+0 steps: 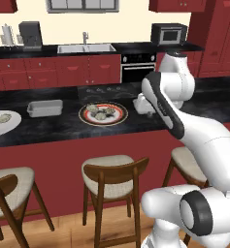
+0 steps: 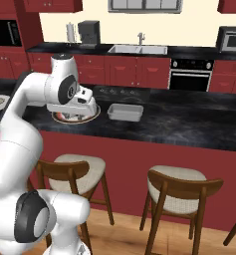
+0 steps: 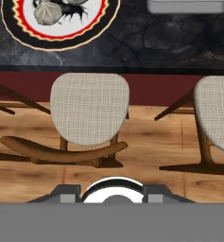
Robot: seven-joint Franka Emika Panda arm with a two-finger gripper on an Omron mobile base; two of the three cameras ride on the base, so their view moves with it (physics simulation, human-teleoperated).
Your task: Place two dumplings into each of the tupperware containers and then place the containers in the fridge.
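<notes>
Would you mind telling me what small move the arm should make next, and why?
Probably swing the hand forward and down over the red-rimmed plate. The dumplings still lie on it, the tupperware container left of it looks unfilled, and the hand view looks down past the counter edge at a stool.

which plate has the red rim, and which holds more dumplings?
The red-rimmed plate mid-counter, beside the tupperware container, holds several dumplings. The plain white plate at far left shows just one.
</notes>
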